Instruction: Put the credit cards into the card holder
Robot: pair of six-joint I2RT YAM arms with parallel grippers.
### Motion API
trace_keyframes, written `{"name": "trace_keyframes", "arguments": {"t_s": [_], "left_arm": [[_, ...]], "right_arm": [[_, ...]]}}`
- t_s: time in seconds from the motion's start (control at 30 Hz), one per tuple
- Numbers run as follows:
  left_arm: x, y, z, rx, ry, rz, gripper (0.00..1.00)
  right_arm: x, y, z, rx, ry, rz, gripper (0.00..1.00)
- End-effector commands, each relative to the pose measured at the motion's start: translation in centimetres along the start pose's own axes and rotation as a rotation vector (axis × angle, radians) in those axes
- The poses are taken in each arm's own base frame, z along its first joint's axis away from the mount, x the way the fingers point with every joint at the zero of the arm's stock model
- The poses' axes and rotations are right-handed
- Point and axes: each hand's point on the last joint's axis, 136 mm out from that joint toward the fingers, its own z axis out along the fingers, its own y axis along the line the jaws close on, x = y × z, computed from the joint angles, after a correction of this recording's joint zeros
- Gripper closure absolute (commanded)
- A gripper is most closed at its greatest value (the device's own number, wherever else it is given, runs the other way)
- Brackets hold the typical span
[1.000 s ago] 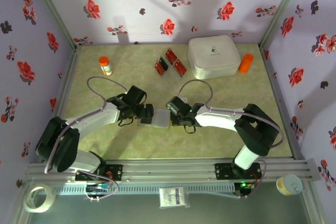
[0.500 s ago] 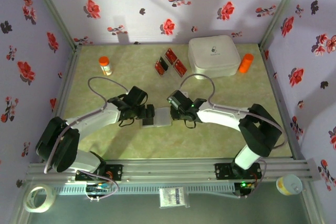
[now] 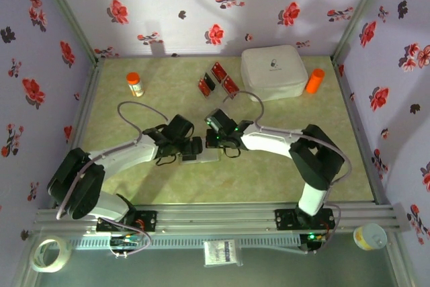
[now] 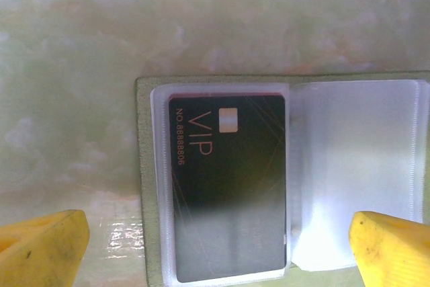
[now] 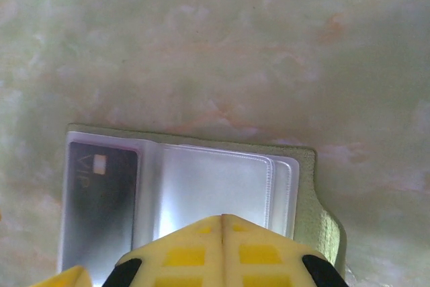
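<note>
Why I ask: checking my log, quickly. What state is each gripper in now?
Left gripper: open, holding nothing.
Right gripper: shut, nothing visible between its jaws, tips over the wallet.

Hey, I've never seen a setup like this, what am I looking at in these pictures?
Two robot arms are bolted to a table. One picture looks down from above; the other two come from a camera on each wrist. Between the arms lies an open card holder with a dark VIP card in one clear sleeve. Farther back, red cards lie beside a white box. The left gripper is open over the holder; the right gripper is shut. Neither holds anything.
</note>
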Motion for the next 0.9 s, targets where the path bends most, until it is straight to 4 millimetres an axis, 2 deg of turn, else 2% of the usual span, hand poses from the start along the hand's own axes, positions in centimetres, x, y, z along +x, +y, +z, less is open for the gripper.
{"name": "trace_keyframes", "arguments": {"t_s": [0.0,0.23,0.53,0.87], "left_arm": [[0.6,0.3,0.9,-0.023,0.004,-0.011,0.00],[1.0,0.1,1.6,-0.029,0.015,0.007,0.00],[0.9,-0.4,1.9,-0.015,0.008,0.024,0.00],[0.9,-1.1,2.2,0.029,-0.008,0.022,0.00]], "right_arm": [[-0.9,-0.1,0.7,-0.010,0.000,0.038,1.00],[-0.7,-1.7,1.9,0.006,0.034,0.049,1.00],[0.6,-0.9,3.6,-0.056,0.103,0.055,1.00],[1.0,-0.8,3.7,-0.071,0.106,0.073,1.00]]}}
